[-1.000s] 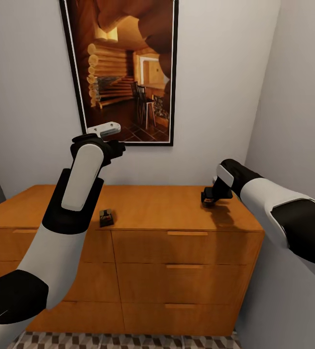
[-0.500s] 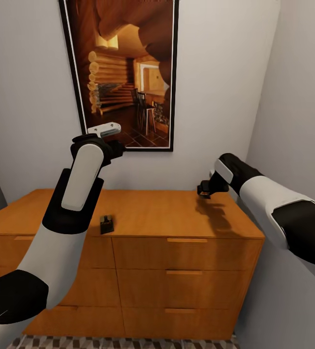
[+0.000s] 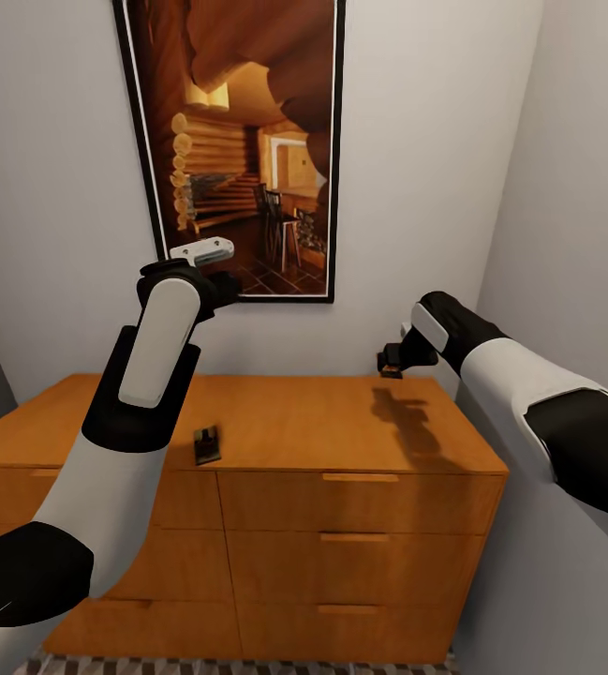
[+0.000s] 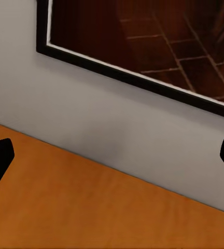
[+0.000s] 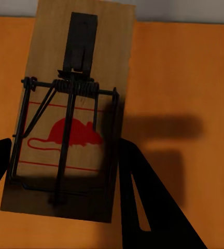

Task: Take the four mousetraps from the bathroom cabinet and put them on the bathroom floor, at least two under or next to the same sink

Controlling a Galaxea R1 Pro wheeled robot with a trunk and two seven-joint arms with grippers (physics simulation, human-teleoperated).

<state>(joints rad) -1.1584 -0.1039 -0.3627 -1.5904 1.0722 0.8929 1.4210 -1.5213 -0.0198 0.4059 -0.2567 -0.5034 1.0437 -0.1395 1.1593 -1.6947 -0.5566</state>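
Cabinet [image 3: 322, 422] top is left mostly bare, broken only by one mousetrap [image 3: 207, 444] near front edge; walls [image 3: 416, 187] hem back and right.

Both arms showing glossy white shells broken by black joint sections. Left arm [image 3: 130, 441]: white forearm panel with rounded ends set in black housing, black wrist, small white-grey block at tip. Right arm [image 3: 528, 394]: white upper shell, black elbow band, black wrist with white patch. Gripper fingers [image 5: 153, 207] appearing as flat matte black wedges, slim slot showing in one.
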